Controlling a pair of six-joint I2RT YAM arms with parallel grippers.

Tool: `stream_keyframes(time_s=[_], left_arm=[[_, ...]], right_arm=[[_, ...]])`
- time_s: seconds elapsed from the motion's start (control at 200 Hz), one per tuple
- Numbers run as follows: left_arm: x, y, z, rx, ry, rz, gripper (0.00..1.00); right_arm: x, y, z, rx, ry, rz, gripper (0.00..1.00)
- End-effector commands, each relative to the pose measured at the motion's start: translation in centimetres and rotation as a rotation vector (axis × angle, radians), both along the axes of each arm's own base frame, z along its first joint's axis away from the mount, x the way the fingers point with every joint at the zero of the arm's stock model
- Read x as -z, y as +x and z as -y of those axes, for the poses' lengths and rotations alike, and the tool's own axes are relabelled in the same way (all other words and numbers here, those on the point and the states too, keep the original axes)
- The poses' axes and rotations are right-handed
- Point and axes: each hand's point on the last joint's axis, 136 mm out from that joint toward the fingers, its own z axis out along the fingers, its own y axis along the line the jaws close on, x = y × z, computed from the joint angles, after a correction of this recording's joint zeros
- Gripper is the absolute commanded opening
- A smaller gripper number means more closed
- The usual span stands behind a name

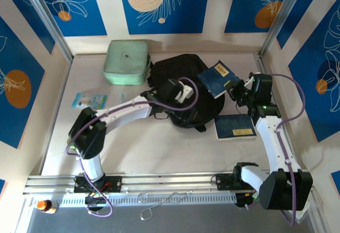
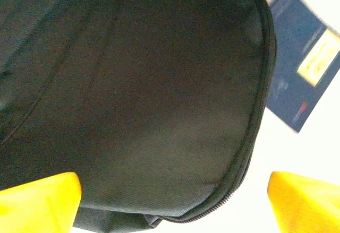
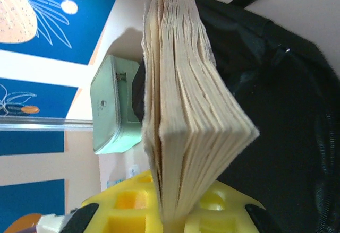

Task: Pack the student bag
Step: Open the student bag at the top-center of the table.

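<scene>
The student bag (image 1: 180,79), a large black backpack, lies at the table's middle back. My left gripper (image 1: 184,91) hovers over its top, open. In the left wrist view its yellow fingertips (image 2: 40,204) stand wide apart over the bag's black fabric (image 2: 138,84) and zip edge (image 2: 249,153). My right gripper (image 1: 237,91) is shut on a blue book (image 1: 218,78), held tilted above the bag's right side. The right wrist view shows the book's cream page edges (image 3: 191,111) rising from the gripper (image 3: 178,223), with the bag (image 3: 281,116) to the right.
A second blue book (image 1: 235,127) lies on the table right of the bag, and a blue book (image 2: 305,74) shows past the bag's edge. A mint green zip case (image 1: 126,61) sits at the back left. A small packet (image 1: 89,101) lies at the left.
</scene>
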Motion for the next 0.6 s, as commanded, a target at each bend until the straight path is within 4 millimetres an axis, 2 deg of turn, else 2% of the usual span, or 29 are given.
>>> stream_keyframes(time_s=[0.0, 0.29, 0.41, 0.505, 0.595], left_arm=[[1.8, -1.7, -0.9, 0.179, 0.254, 0.106, 0.9], [3.0, -2.4, 0.3, 0.36, 0.383, 0.172, 0.85], [3.4, -1.8, 0.9, 0.381, 0.438, 0.198, 0.77], [3.3, -1.0, 1.3, 0.363, 0.451, 0.227, 0.66], [3.4, -0.6, 1.5, 0.356, 0.45, 0.244, 0.64]], right_arm=[[0.3, -0.8, 0.9, 0.007, 0.001, -0.01, 0.0], [1.4, -1.2, 1.8, 0.042, 0.036, -0.039, 0.0], [1.7, -1.2, 2.1, 0.056, 0.035, -0.046, 0.0], [1.8, -1.3, 2.0, 0.057, 0.039, -0.05, 0.0], [2.0, -1.4, 2.2, 0.065, 0.041, -0.055, 0.0]])
